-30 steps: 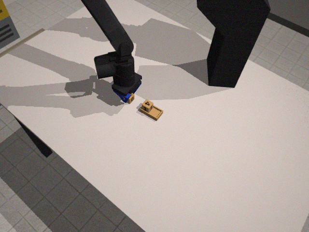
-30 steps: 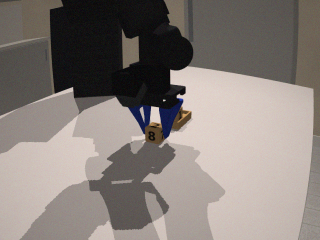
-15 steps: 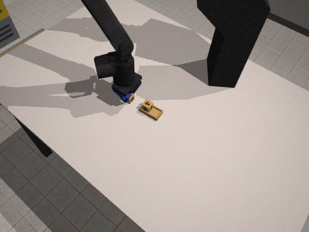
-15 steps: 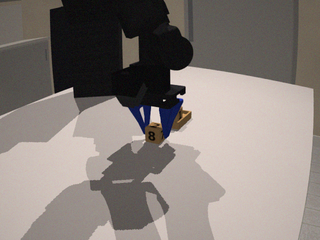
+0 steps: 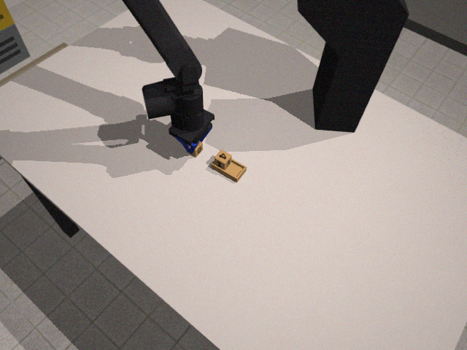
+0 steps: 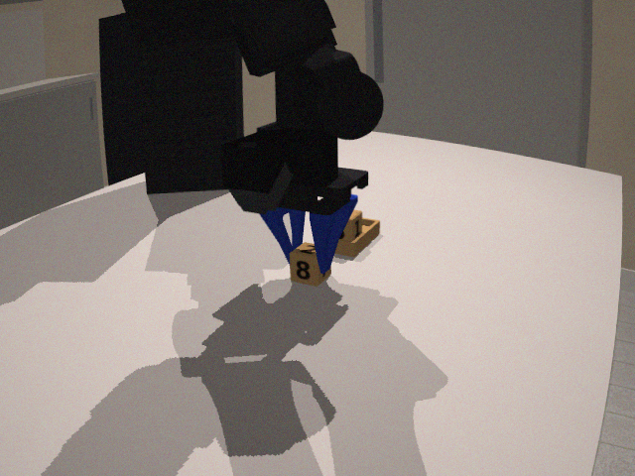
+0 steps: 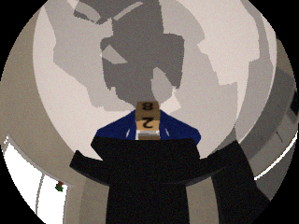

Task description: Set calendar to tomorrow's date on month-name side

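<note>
A broad white worktop (image 5: 301, 233) carries everything, with a tall dark block (image 5: 346, 63) standing at its far side, well apart from the pieces. The black arm (image 5: 166, 41) reaches down to the pieces, its shadow spread across the surface. A wooden tray (image 5: 234, 171) lies flat, holding one number cube (image 5: 222, 159) at its left end; the other half is vacant. Just beside the tray, the end effector (image 6: 308, 266) has its blue fingers (image 6: 323, 240) narrowed onto the second cube (image 6: 307, 270), which shows an 8 and sits on the worktop.
</note>
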Controlling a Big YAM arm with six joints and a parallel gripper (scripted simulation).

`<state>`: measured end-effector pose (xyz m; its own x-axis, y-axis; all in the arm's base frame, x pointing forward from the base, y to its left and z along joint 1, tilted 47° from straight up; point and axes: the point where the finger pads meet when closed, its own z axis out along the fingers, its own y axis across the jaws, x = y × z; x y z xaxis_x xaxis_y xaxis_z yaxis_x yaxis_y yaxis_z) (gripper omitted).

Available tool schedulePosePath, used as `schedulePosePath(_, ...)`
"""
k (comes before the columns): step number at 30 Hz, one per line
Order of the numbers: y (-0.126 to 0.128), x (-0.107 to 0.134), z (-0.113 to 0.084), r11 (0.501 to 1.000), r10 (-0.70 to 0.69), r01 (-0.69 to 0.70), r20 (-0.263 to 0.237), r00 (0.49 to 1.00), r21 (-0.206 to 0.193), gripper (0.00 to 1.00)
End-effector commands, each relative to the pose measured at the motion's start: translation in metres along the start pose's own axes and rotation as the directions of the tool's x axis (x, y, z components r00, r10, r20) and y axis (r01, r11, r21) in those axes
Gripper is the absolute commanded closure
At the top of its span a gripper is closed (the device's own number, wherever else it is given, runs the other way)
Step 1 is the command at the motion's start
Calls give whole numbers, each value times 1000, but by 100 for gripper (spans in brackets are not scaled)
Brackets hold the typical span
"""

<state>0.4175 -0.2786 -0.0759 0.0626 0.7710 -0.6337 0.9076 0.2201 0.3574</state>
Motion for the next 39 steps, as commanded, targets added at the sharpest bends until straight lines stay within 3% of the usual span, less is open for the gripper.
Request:
schedulePosePath(1, -4, -3, 5, 1000, -5, 5, 7, 1000, 5, 73)
schedulePosePath(29, -3, -3, 5, 1000, -5, 5, 6, 1000, 5, 73)
schedulePosePath(37, -1, 6, -39, 1000, -6, 6, -7, 1000, -1, 73)
schedulePosePath(39, -1, 6, -39, 1000, -6, 6, -7, 1000, -1, 73)
